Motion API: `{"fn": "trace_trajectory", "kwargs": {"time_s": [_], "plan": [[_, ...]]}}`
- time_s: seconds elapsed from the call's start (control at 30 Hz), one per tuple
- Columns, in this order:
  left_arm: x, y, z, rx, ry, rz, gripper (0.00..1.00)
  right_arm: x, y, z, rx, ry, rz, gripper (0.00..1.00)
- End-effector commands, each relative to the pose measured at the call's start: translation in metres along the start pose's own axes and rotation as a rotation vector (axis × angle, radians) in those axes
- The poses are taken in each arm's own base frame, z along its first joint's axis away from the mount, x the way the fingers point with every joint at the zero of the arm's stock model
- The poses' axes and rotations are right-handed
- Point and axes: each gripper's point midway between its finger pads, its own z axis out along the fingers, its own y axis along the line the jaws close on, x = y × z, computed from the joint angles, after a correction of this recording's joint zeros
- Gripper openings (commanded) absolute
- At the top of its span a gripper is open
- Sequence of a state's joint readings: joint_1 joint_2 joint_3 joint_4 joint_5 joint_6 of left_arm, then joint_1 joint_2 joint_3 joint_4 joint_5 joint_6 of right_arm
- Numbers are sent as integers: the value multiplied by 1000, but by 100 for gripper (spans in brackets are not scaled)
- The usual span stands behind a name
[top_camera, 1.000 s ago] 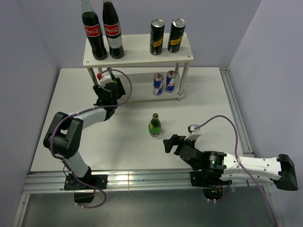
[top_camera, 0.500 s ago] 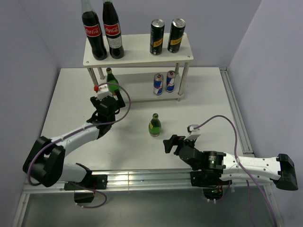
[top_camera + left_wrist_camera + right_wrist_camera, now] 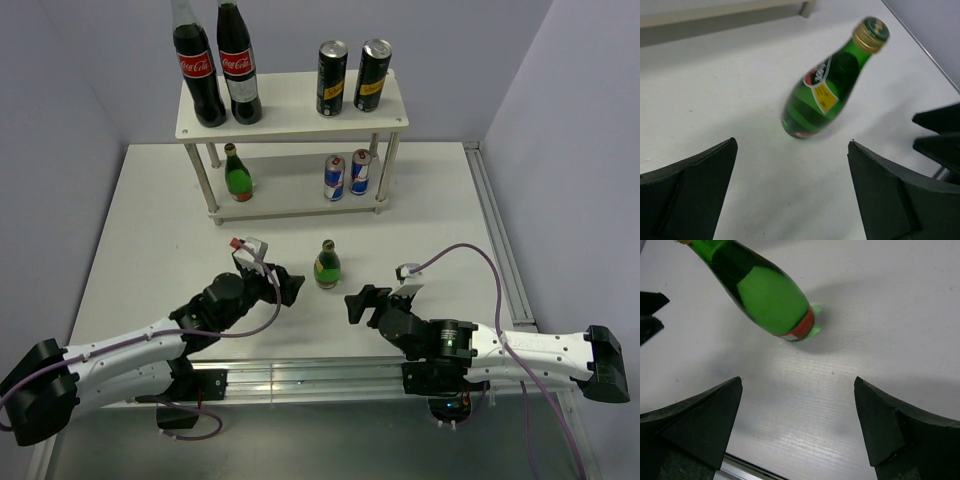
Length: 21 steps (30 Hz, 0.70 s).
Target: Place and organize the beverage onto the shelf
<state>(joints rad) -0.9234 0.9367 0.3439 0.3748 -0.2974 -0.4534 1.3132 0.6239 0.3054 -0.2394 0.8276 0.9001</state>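
Observation:
The white shelf [image 3: 290,118] stands at the back. Two black cans [image 3: 332,78] are on its top board at the right. Two blue-and-silver cans [image 3: 334,178] and one green bottle [image 3: 237,174] stand on its lower board. A second green bottle [image 3: 327,265] [image 3: 825,95] [image 3: 765,297] stands upright on the table. My left gripper [image 3: 290,287] [image 3: 792,142] is open just left of it, with nothing between its fingers. My right gripper [image 3: 360,303] [image 3: 798,380] is open and holds nothing, near the bottle's front right.
Two large cola bottles [image 3: 198,70] fill the left of the shelf's top board. A metal rail [image 3: 500,240] runs along the table's right edge and another [image 3: 300,375] along the front. Walls close in the back and both sides.
My left arm pulled back from the shelf's lower board, leaving a green bottle standing there, and swung forward beside the bottle on the table. The right arm has not moved.

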Motion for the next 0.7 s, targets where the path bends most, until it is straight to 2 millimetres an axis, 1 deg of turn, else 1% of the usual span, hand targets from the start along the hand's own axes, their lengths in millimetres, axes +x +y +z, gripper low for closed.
{"fn": "trace_trajectory", "kwargs": {"time_s": [0.0, 0.07, 0.1, 0.17, 0.2, 0.23, 0.27, 0.3, 0.33, 0.37, 0.4, 0.43, 0.47, 0.5, 0.53, 0.57, 0.6, 0.63, 0.67], "plan": [[0, -32, -10, 192, -26, -22, 99, -9, 3, 0, -1, -36, 16, 100], [5, -35, -11, 216, -35, -30, 99, -8, 3, 0, 1, -37, 15, 100], [11, -37, -11, 228, -27, -25, 99, -9, 3, 0, 2, -37, 19, 100], [13, -43, -10, 261, -42, -24, 99, -8, 2, 0, 1, -35, 17, 100], [25, -39, -4, 247, -11, -5, 99, -8, 3, -1, -1, -36, 21, 100], [20, -43, 0, 259, -35, -11, 99, -9, 3, -1, -1, -36, 19, 100], [23, -44, 3, 263, -27, -3, 99, -8, 2, -1, -2, -35, 19, 100], [35, -42, 10, 250, 2, 11, 98, -9, 3, -1, -3, -37, 23, 100], [34, -44, 16, 246, -5, 14, 98, -8, 3, -1, -2, -37, 22, 100], [39, -44, 23, 243, -4, 18, 98, -8, 3, 0, 0, -35, 20, 100], [40, -41, 29, 221, -11, 27, 98, -8, 3, 0, 0, -35, 20, 100], [37, -43, 35, 213, -23, 28, 98, -8, 2, 0, 1, -35, 18, 100], [44, -40, 43, 198, -15, 35, 98, -8, 2, 0, 2, -35, 22, 100], [43, -37, 49, 173, -24, 41, 98, -7, 2, 0, 1, -32, 18, 100], [39, -40, 56, 168, -41, 41, 98, -8, 2, 0, 1, -34, 22, 100], [45, -38, 63, 157, -35, 53, 98, -8, 3, -1, -1, -34, 23, 100], [40, -42, 70, 159, -51, 56, 98, -8, 2, -1, -1, -34, 23, 100], [41, -41, 74, 151, -51, 60, 98, -8, 2, -1, -2, -35, 22, 100], [49, -39, 80, 137, -33, 70, 98, -8, 2, -1, -1, -34, 21, 100]]}}
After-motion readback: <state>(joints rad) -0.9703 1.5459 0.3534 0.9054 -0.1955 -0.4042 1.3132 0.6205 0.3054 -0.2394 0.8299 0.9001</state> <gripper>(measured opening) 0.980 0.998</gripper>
